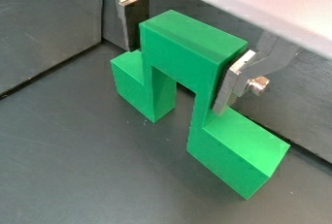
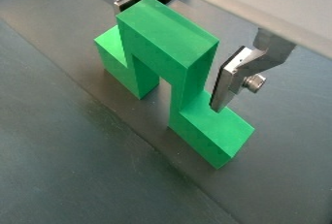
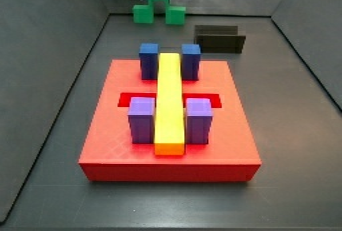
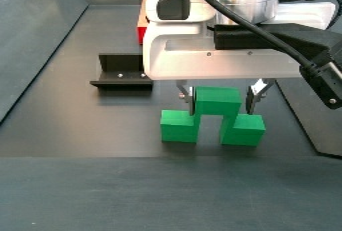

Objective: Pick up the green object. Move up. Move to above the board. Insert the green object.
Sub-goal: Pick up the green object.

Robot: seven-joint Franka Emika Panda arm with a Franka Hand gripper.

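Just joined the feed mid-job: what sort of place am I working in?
Probably a lab test cell for insertion tasks: a grey walled floor, a red board bearing blocks, a dark fixture, and the hand straddling the green object, fingers on either side of its raised centre.

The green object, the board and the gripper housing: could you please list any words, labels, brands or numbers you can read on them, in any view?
There is no readable text in any view.
Green object: plain matte faces, no marks.
Board: plain red, and its yellow bar has no print.
Gripper, straddling the green object's raised centre: its white housing shows no legible label or brand.
Fixture: no markings visible.
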